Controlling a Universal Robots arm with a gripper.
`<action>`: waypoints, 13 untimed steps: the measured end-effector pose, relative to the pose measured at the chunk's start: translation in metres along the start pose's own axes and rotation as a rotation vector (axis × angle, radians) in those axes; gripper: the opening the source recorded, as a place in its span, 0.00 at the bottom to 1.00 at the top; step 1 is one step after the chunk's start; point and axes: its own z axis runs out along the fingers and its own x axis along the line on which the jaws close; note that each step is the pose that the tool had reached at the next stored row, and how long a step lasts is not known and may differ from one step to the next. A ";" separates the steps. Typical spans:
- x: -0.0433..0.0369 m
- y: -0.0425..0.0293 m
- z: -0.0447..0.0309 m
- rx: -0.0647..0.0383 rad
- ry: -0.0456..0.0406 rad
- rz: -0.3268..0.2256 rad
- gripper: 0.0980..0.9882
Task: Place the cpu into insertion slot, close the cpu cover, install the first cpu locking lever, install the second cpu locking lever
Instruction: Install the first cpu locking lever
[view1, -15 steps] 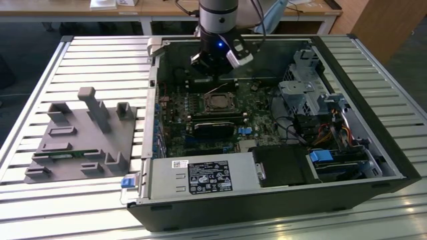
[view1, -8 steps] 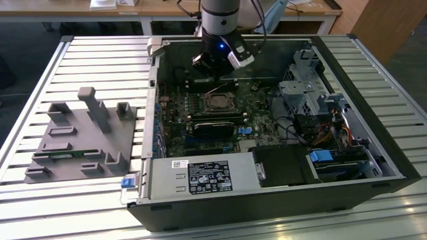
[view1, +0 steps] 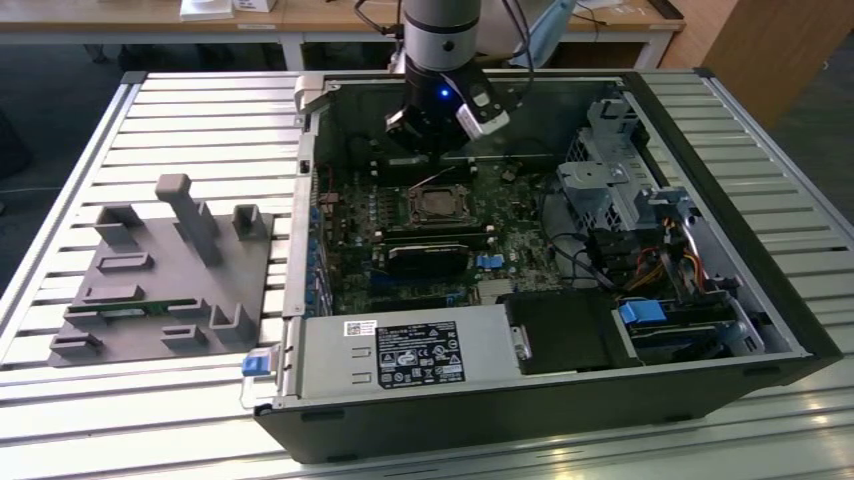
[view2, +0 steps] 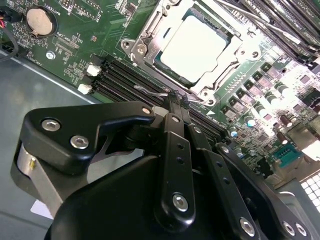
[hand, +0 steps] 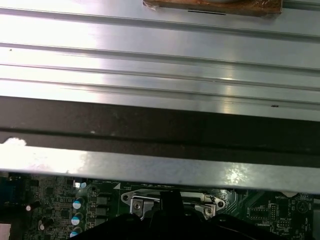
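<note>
In the second wrist view the cpu (view2: 195, 42) lies flat in the insertion slot (view1: 438, 205), its pale face showing through the cut-out of the cpu cover (view2: 150, 30), which lies down over it. My gripper (view2: 175, 98) is shut, its black fingers (view2: 172, 145) pressed together. The tips stand at the socket's edge, right beside a thin wire locking lever (view2: 152, 91); I cannot tell whether they touch it. In the exterior view the gripper (view1: 430, 140) hangs inside the open computer case just behind the socket. The first wrist view shows the socket's metal edge (hand: 135, 205).
The green motherboard (view1: 527, 235) fills the case floor, with black memory slots (view2: 120, 75) beside the socket. A grey power supply box (view1: 400, 352) sits at the front and drive cages (view1: 607, 185) on the exterior view's right. A grey fixture block (view1: 167, 270) stands on the slatted table (view1: 200, 110).
</note>
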 end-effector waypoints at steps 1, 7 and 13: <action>-0.0002 0.0000 0.0001 0.000 0.0000 0.000 0.01; -0.0010 0.0002 0.0004 0.000 0.0001 0.000 0.01; -0.0039 0.0004 0.0015 0.000 0.0001 0.000 0.01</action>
